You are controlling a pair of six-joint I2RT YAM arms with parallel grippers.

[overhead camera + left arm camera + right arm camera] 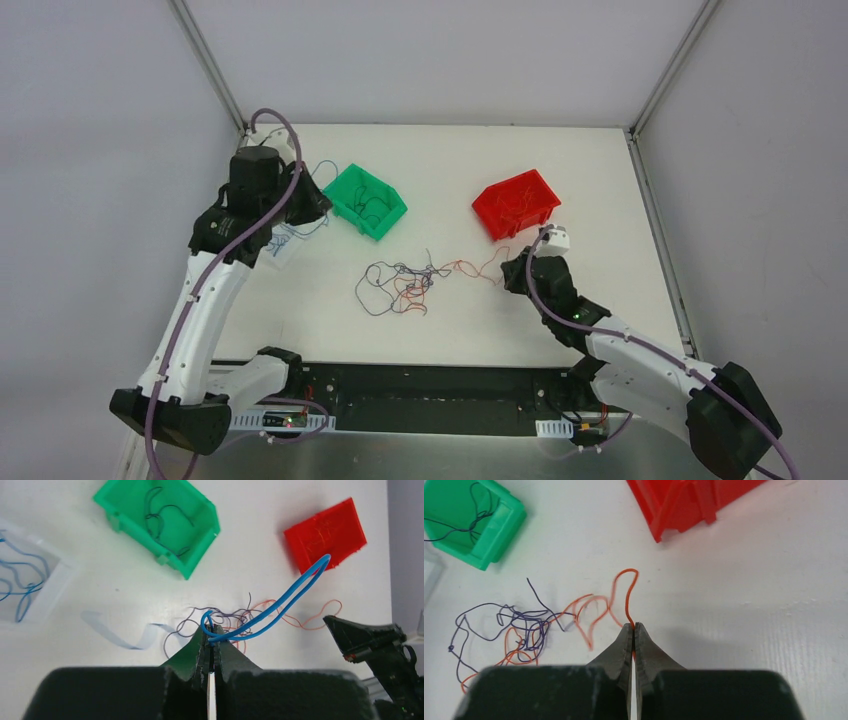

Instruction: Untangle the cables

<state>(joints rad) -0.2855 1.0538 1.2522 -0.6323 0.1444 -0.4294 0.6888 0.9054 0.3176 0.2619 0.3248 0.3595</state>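
From above: spotting a small tangle of thin red, blue and dark wires (405, 283) out on the white bench (600, 300), between the two arms. Behind it, finding a green plastic bin (385, 225) on the left and a red plastic bin (497, 222) on the right, well apart. Catching the left arm (205, 300) reared up beside the green bin, over possibly a clear tray (283, 245), though hard to tell from this far off. Seeing the right arm (620, 345) reaching low, right at the tangle's right end.

Over to the left wrist: left jaws clenched tight on a long blue wire loop (280, 600), sticking out ahead of the tips and arching toward the red bin. Beyond it, picking out the tangle on the bench, dark strands (160, 517) inside the green bin, and more blue wires (22, 582) in the clear tray at the left edge.

Now the right wrist: right jaws pressed together, pinching a single red wire (626, 595), curling up from the tips and trailing left into the tangle. Green bin top left, red bin top centre.
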